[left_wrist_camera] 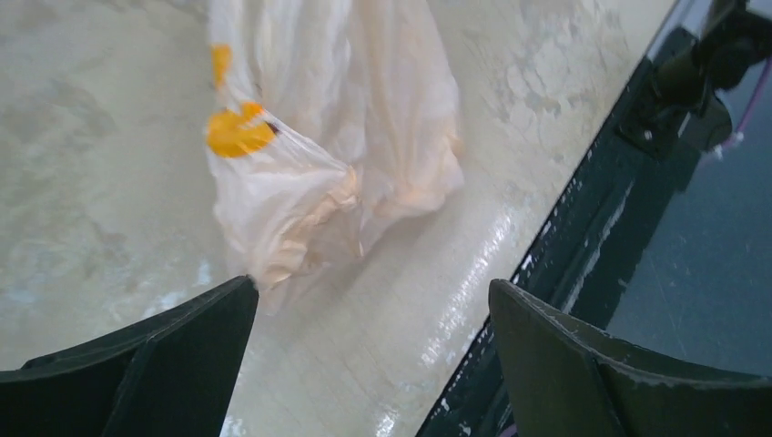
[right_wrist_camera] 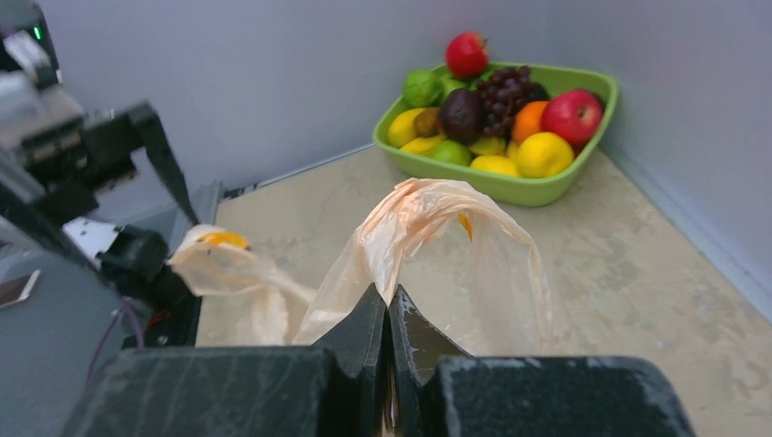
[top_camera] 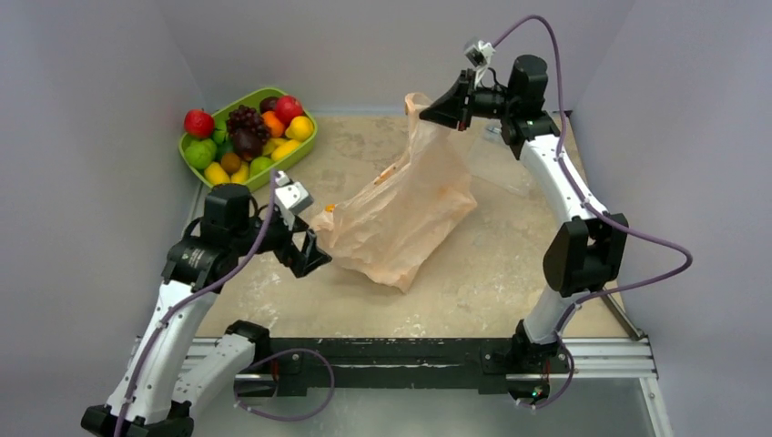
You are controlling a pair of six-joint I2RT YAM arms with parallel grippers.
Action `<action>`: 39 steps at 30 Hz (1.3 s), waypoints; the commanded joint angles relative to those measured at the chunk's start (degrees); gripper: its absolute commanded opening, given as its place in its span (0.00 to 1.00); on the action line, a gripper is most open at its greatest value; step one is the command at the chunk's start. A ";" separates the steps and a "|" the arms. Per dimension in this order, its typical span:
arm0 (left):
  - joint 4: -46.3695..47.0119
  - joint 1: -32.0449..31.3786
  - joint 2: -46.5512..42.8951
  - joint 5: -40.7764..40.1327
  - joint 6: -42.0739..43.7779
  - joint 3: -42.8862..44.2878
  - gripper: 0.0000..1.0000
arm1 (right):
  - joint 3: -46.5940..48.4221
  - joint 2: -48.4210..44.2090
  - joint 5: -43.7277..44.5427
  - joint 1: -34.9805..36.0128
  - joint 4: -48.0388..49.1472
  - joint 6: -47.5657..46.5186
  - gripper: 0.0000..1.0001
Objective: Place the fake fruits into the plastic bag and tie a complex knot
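Observation:
The peach plastic bag stretches across the middle of the table, one strap handle raised at the back. My right gripper is shut on that handle, and the thin film fans out from its fingertips. My left gripper stands open at the bag's near left corner. That corner of the bag brushes its left fingertip, and nothing lies between the jaws. The fake fruits are piled in the tray at the far left. No knot is in view.
The lime-green tray sits in the far left corner against the walls. A black rail runs along the table's near edge. Grey walls close in the left, back and right sides.

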 commanded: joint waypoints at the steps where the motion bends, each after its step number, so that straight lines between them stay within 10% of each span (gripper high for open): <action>1: 6.45 2.11 -3.92 -4.66 -9.71 10.18 1.00 | -6.30 -5.14 -9.94 2.13 14.56 4.64 0.00; 15: 18.04 3.13 20.59 8.85 -9.88 16.22 1.00 | -8.22 -12.81 -13.21 10.38 19.72 5.97 0.00; 27: 32.78 -2.87 27.57 4.89 -14.19 8.07 0.99 | -6.53 -12.57 -17.22 13.19 40.41 23.25 0.00; 30: 28.91 -2.81 25.94 10.68 -19.88 8.68 0.15 | -5.33 -11.25 -18.92 10.42 38.99 23.67 0.00; 31: 27.54 -2.20 24.03 10.42 -22.50 8.26 0.00 | -5.56 -10.79 -18.81 8.33 38.63 23.87 0.00; 39: 26.77 4.32 7.33 6.85 -41.03 -1.88 0.00 | -7.15 -4.93 -9.25 -8.33 13.15 11.68 0.12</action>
